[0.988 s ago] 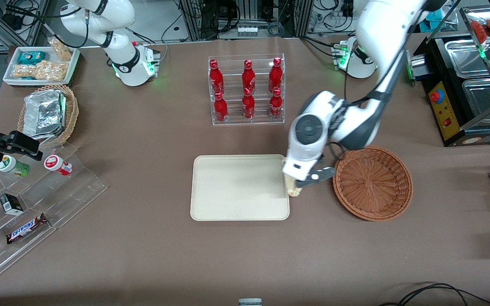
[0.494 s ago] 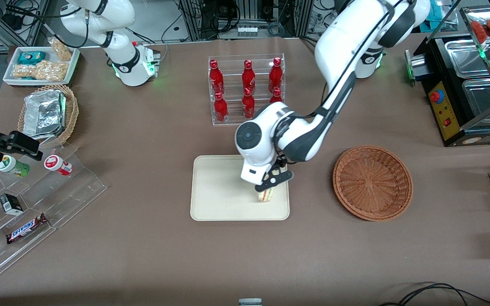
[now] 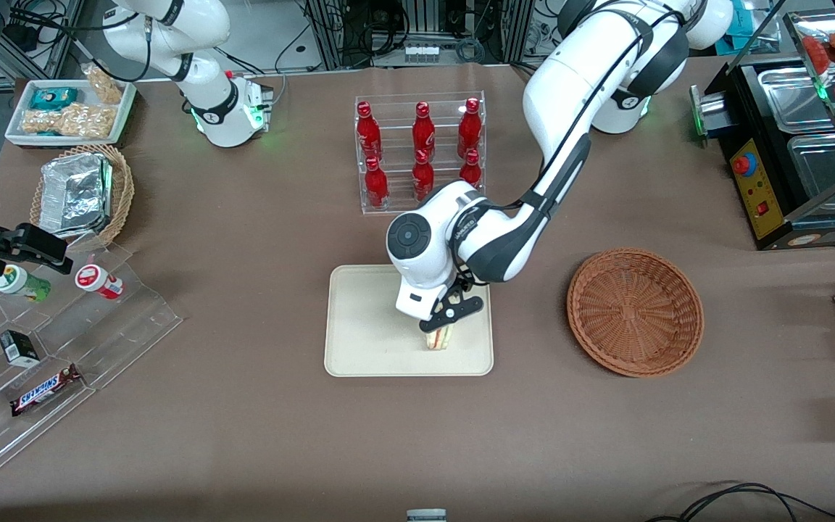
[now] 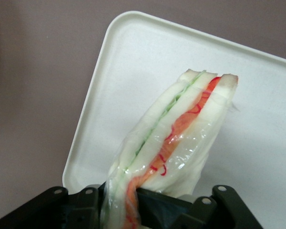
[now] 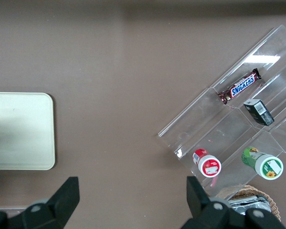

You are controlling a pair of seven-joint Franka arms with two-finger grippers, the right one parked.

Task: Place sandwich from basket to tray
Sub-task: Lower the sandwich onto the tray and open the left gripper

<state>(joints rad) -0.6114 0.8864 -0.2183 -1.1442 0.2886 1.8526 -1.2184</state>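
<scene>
Cream plastic tray at centre of front frame on brown worktop. Gripper over tray's part nearest basket, jaws clamped on sandwich; wedge hangs point-down above tray, contact unclear. Wicker basket beside tray, toward working arm's end, nothing visible inside.

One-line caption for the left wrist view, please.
Claw shut on the wrapped sandwich, held just above the tray.
</scene>
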